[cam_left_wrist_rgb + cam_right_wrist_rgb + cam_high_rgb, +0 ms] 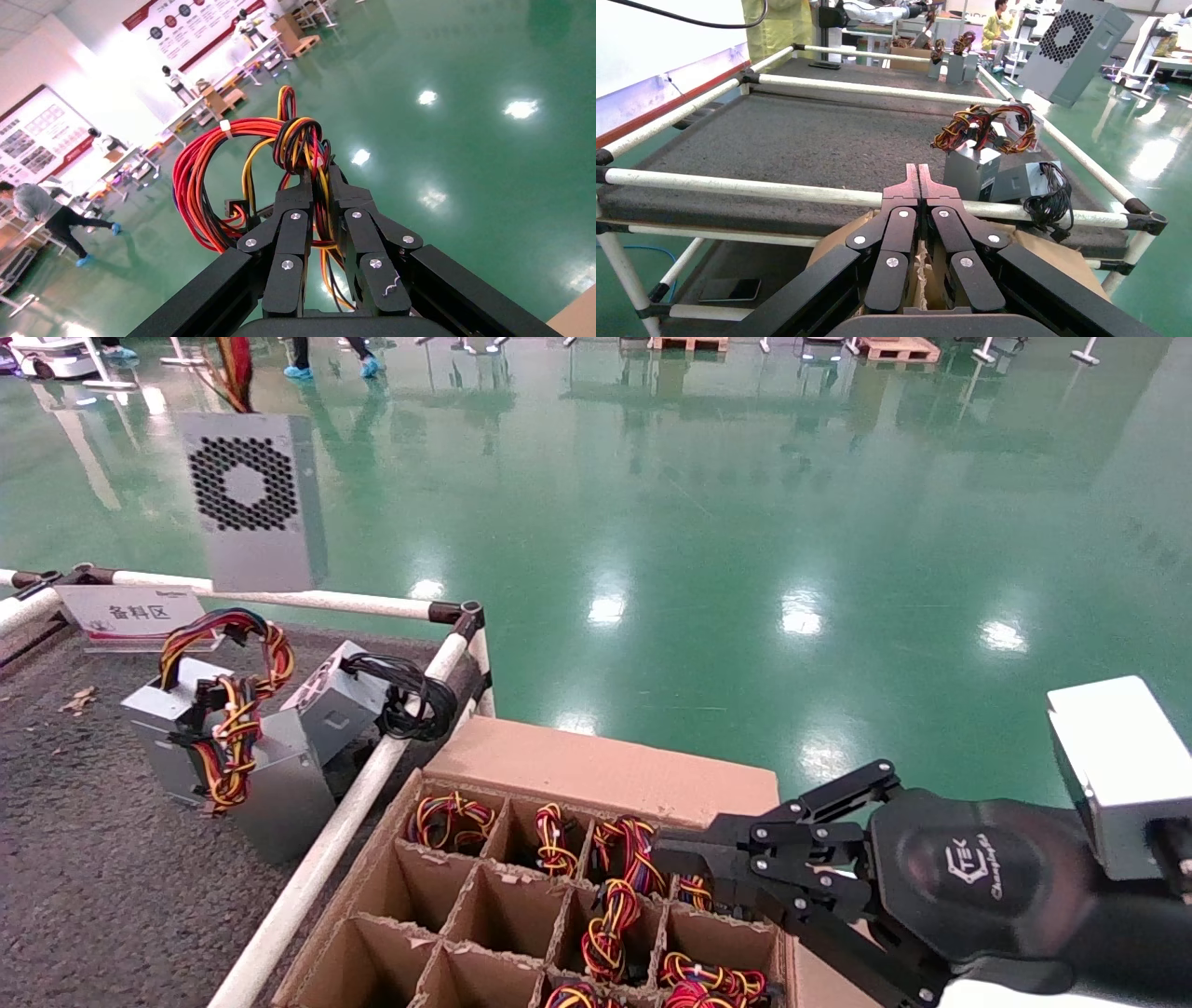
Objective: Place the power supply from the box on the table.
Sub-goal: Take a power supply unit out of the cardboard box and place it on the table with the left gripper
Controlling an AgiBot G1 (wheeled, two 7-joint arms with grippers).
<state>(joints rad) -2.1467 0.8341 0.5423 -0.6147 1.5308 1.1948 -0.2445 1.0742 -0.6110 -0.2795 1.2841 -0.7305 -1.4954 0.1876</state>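
The power supply [251, 500], a grey block with a round honeycomb vent, hangs in the air above the table's [84, 877] far rail. It also shows in the right wrist view, where the power supply [1081, 49] hangs tilted. Its looped red, yellow and black wires [211, 168] are pinched in my left gripper [318, 175], which is shut on them and lies above the head view's top edge. My right gripper [666, 854] is shut with nothing in it, hovering over the box [596, 770] of cardboard cells.
On the table stand grey units with braided wires [233, 775] and one with a coiled black cable [340, 700]. A white sign [130, 612] leans at the back rail. A white pipe rail [326, 850] separates table and box. Several cells hold wire bundles [605, 933].
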